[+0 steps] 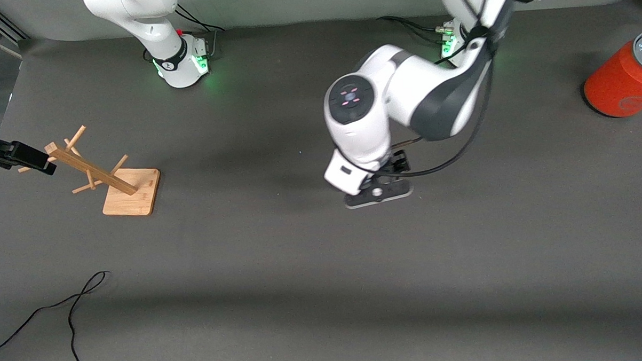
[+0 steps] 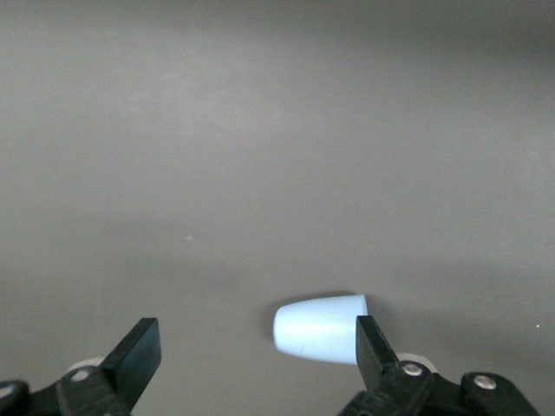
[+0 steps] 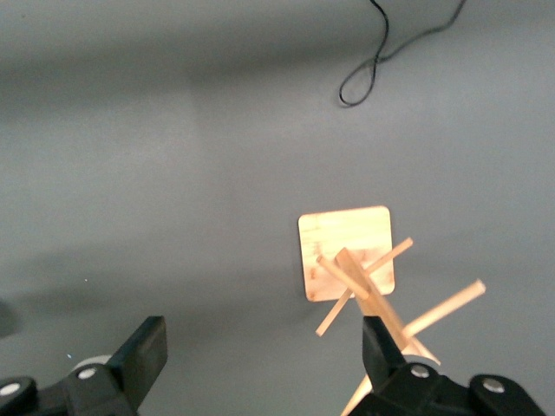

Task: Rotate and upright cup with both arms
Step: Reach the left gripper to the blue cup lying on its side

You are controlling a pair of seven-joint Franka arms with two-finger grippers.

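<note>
Cup (image 2: 317, 328) lies on its side on the worktop (image 1: 282, 288), hidden under the left arm in the front view, so it needs gripping before it can be turned upright. Left claw (image 2: 257, 354) hangs low over it, jaws wide, one finger (image 2: 371, 348) right at the cup's wide end. Right claw (image 3: 262, 354) waits, also wide, over the wooden rack (image 1: 119, 184), probably parked for a handover.

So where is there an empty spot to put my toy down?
The widest bare mat lies below and to the right of the left gripper in the front view. It is crowded under the left gripper, where the cup lies, and at the rack, where the right gripper hovers.
</note>
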